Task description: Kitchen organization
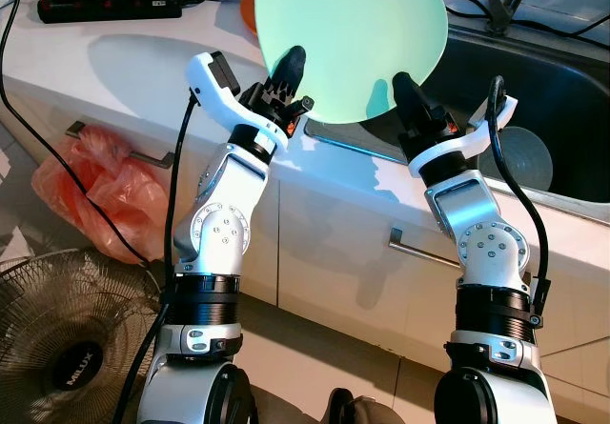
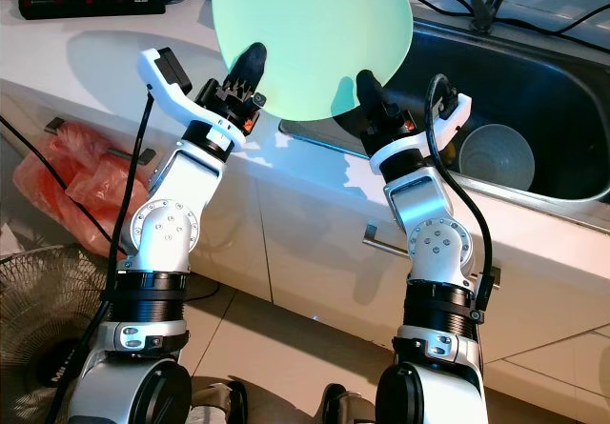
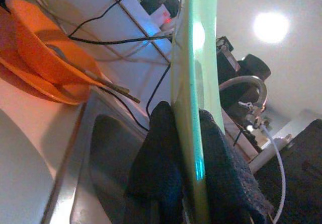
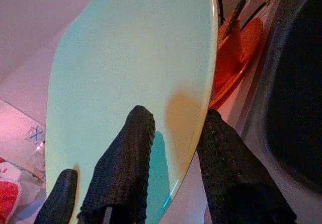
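Note:
A large pale green plate (image 1: 353,33) is held up on edge above the counter's front edge, just left of the sink. My left gripper (image 1: 291,67) is shut on its lower left rim. The left wrist view shows the plate (image 3: 193,58) edge-on, with one black finger pressed on each face. My right gripper (image 1: 405,90) is open around the lower right rim. In the right wrist view its fingers (image 4: 126,153) straddle the plate's (image 4: 126,73) edge.
A steel sink (image 1: 572,81) with a grey bowl (image 1: 524,157) in it lies to the right. Orange dishes (image 3: 45,63) holding a utensil stand on the counter behind the plate. A black power strip (image 1: 105,5) lies at the back left. Below are an orange bag (image 1: 86,191) and a fan (image 1: 67,348).

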Robot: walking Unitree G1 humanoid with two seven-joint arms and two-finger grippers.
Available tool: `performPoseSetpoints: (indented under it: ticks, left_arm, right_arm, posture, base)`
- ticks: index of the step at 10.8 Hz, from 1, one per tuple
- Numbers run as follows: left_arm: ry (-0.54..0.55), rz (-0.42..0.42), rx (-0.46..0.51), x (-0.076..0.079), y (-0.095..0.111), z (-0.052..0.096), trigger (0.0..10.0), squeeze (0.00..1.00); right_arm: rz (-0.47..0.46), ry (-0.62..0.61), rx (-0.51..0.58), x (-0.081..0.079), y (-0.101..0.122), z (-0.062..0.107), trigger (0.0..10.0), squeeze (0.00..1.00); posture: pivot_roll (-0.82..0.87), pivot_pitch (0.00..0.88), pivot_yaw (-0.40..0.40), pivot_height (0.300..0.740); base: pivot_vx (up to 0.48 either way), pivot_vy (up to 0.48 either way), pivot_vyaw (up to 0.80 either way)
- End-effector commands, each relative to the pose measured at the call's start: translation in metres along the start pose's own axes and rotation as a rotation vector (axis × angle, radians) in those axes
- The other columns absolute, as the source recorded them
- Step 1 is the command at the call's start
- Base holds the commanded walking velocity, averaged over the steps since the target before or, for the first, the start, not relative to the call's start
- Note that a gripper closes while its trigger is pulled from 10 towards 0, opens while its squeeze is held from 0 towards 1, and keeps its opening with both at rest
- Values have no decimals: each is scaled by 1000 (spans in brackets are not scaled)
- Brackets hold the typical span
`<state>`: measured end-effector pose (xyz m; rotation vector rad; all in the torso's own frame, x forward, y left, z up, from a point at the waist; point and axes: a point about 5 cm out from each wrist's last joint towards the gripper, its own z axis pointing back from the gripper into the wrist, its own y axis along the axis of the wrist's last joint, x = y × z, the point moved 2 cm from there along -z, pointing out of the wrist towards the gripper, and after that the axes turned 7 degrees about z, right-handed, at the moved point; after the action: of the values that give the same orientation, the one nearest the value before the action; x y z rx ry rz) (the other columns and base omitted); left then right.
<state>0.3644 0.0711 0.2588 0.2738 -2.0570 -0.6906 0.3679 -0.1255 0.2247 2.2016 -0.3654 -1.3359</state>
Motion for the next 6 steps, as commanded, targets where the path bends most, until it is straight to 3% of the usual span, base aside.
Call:
performPoseSetpoints:
  ticks: [1, 3, 6]
  left_arm:
    - [-62, 74, -55, 17, -26, 0, 10000, 0]
    - [-110, 84, -37, 26, -23, 0, 10000, 0]
    - [-100, 74, -42, 23, -23, 0, 10000, 0]
  right_arm:
    - [-5, 30, 17, -7, 4, -4, 10000, 0]
    - [-1, 25, 14, -6, 4, -4, 10000, 0]
    - [-2, 26, 16, -7, 4, -4, 10000, 0]
  posture:
    - [32, 150, -29, 740]
    - [33, 151, -29, 740]
    - [34, 152, -31, 740]
  base:
    - [0, 0, 0]
    - [0, 0, 0]
    - [0, 0, 0]
